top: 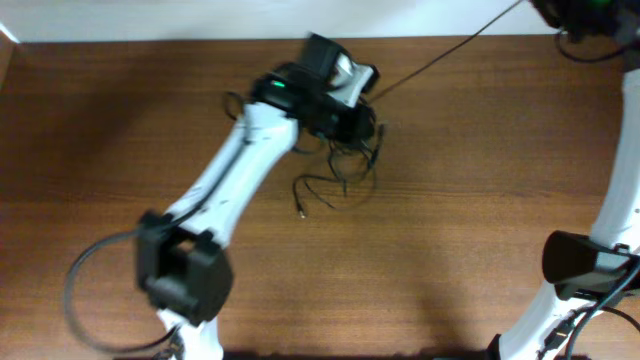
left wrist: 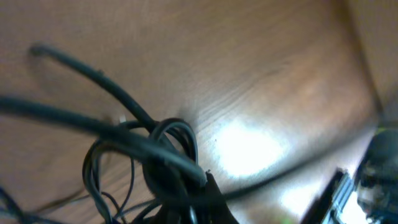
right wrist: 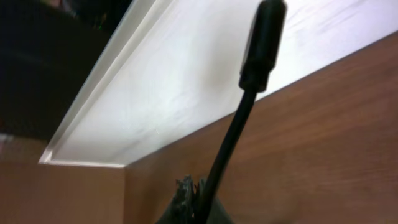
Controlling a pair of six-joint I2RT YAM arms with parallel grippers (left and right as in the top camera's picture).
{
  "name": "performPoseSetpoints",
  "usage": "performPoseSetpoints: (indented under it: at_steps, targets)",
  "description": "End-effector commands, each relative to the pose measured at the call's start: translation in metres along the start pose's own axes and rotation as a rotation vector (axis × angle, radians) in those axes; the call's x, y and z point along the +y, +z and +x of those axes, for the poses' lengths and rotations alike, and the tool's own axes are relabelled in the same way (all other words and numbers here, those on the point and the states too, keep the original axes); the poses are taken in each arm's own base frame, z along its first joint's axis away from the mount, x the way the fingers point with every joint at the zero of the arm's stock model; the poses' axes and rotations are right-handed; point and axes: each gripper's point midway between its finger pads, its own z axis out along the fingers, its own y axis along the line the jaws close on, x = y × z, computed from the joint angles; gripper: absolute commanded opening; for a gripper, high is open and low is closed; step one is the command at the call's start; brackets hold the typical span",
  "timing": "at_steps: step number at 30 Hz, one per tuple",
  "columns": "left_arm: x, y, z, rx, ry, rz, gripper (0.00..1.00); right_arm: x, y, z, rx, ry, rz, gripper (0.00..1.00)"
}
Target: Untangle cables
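The cables [top: 345, 165] hang bunched in a knot above the wooden table, just right of centre at the back, with a loose end and small plug [top: 301, 211] trailing toward the front. My left gripper [top: 352, 122] holds the knot up. In the left wrist view its fingers [left wrist: 202, 190] are shut on the knotted black cords [left wrist: 165, 149]. One cord [top: 450, 48] runs taut from the knot up to my right gripper [top: 560, 15] at the far right corner. In the right wrist view the fingers [right wrist: 198, 196] are shut on that cord, and its plug end [right wrist: 263, 40] sticks out beyond them.
A white wall or border [top: 150, 20] runs along the table's back edge and also shows in the right wrist view [right wrist: 161, 93]. The left arm [top: 235, 175] crosses the table diagonally. The right arm's base [top: 585, 260] stands at the front right.
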Motion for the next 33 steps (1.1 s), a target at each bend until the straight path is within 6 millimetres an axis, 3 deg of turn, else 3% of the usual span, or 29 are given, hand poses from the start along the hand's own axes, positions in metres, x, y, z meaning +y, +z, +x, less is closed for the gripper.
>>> performPoseSetpoints:
  at_steps: [1, 4, 5, 6, 7, 8, 9, 12, 14, 17, 18, 19, 22, 24, 26, 28, 30, 31, 33]
  targets:
    - [-0.022, -0.071, 0.002, -0.074, 0.318, 0.175, 0.00, -0.030, -0.029, -0.026, -0.069, 0.009, 0.055, 0.04]
    - [0.004, -0.097, 0.011, -0.082, 0.338, 0.178, 0.00, -0.075, -0.054, -0.041, -0.114, 0.070, 0.174, 0.04]
    - [0.030, -0.105, 0.019, -0.058, 0.339, 0.109, 0.00, -0.100, -0.070, -0.050, -0.149, 0.109, 0.247, 0.04]
    - [0.052, -0.110, 0.021, -0.040, 0.315, 0.025, 0.00, -0.110, -0.077, -0.054, -0.165, 0.122, 0.270, 0.04]
    - [0.097, -0.124, 0.026, -0.008, 0.273, -0.149, 0.00, -0.125, -0.090, -0.061, -0.188, 0.147, 0.293, 0.04]
    - [0.122, -0.134, 0.028, 0.005, 0.250, -0.245, 0.00, -0.135, -0.098, -0.063, -0.199, 0.168, 0.319, 0.04]
    - [0.138, -0.142, 0.030, 0.007, 0.208, -0.308, 0.00, -0.145, -0.104, -0.063, -0.208, 0.188, 0.353, 0.04]
    - [0.213, -0.189, 0.037, -0.029, -0.079, -0.667, 0.00, -0.184, -0.131, -0.061, -0.240, 0.238, 0.523, 0.04]
    - [0.240, -0.215, 0.038, -0.096, -0.204, -0.775, 0.00, -0.204, -0.148, -0.056, -0.237, 0.266, 0.597, 0.04]
    - [0.215, -0.195, 0.025, -0.127, -0.124, -0.583, 0.00, -0.190, -0.135, -0.043, -0.133, 0.155, 0.526, 0.04]
    - [0.186, -0.179, 0.012, -0.168, -0.062, -0.406, 0.00, -0.161, -0.110, -0.023, -0.011, 0.022, 0.423, 0.09]
    - [0.155, -0.170, -0.001, -0.219, -0.024, -0.234, 0.00, -0.144, -0.093, -0.003, 0.073, -0.051, 0.396, 0.15]
    - [0.098, -0.173, -0.025, -0.338, 0.068, 0.100, 0.00, -0.089, -0.045, 0.054, 0.269, -0.257, 0.304, 0.42]
    - [0.068, -0.183, -0.035, -0.400, 0.137, 0.273, 0.00, -0.038, -0.012, 0.102, 0.378, -0.391, 0.210, 0.54]
    - [0.059, -0.186, -0.035, -0.409, 0.158, 0.320, 0.00, -0.004, 0.006, 0.133, 0.438, -0.457, 0.121, 0.60]
    - [0.040, -0.194, -0.035, -0.440, 0.228, 0.424, 0.00, 0.037, 0.031, 0.179, 0.536, -0.458, -0.014, 0.64]
    - [0.038, -0.193, -0.035, -0.437, 0.229, 0.433, 0.00, 0.055, 0.057, 0.197, 0.552, -0.413, -0.046, 0.64]
    - [0.031, -0.188, -0.035, -0.426, 0.239, 0.446, 0.00, 0.074, 0.071, 0.211, 0.562, -0.407, -0.104, 0.64]
    - [0.022, -0.183, -0.037, -0.422, 0.268, 0.454, 0.00, 0.090, 0.075, 0.233, 0.596, -0.434, -0.139, 0.64]
